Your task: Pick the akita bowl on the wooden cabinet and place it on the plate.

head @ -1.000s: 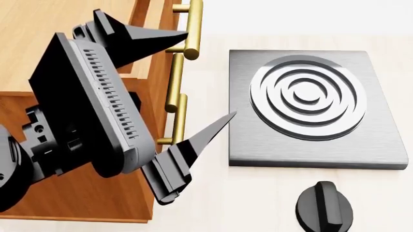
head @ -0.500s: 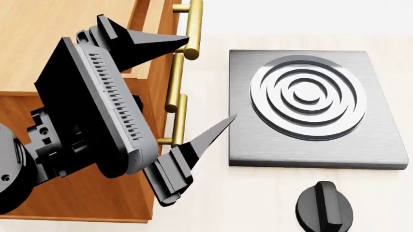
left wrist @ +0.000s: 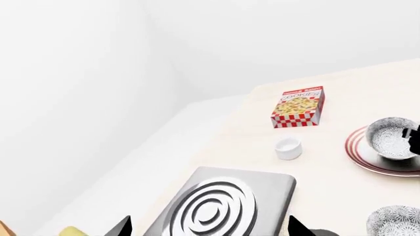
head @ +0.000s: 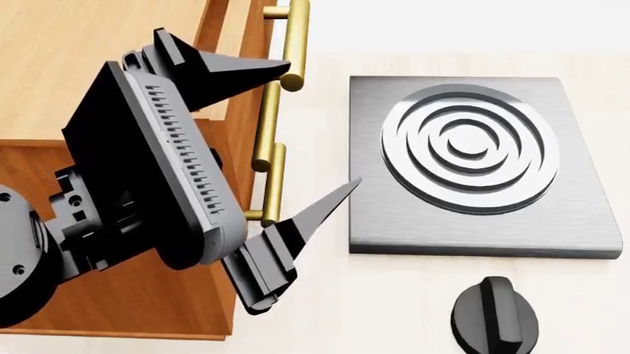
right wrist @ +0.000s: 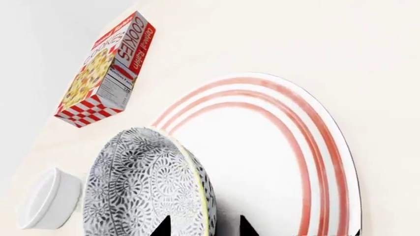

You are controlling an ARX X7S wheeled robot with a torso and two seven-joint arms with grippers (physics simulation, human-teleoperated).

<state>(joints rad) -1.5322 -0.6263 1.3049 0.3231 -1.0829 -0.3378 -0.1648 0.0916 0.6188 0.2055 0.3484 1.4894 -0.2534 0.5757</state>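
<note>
The akita bowl [right wrist: 144, 187], white with a dense dark floral pattern, hangs tilted over the red-ringed white plate [right wrist: 282, 162]. My right gripper [right wrist: 203, 227] straddles its rim, one fingertip outside the wall and one inside, shut on it. In the left wrist view the bowl [left wrist: 390, 140] shows low over the plate [left wrist: 361, 160]. The left gripper [head: 323, 127] stands wide open and empty beside the front of the wooden cabinet [head: 59, 44], above the table next to the stove plate [head: 394, 221].
A second patterned bowl [left wrist: 394, 221] sits on the table near the plate. A small white cup [left wrist: 287, 147] and a cookie box [left wrist: 298, 106] stand farther back. A black knob [head: 495, 313] lies before the stove plate. Brass handles [head: 293, 44] jut from the cabinet.
In the head view the left arm has drifted slightly down and to the right, jaws still wide open. The stove plate and knob have not moved.
</note>
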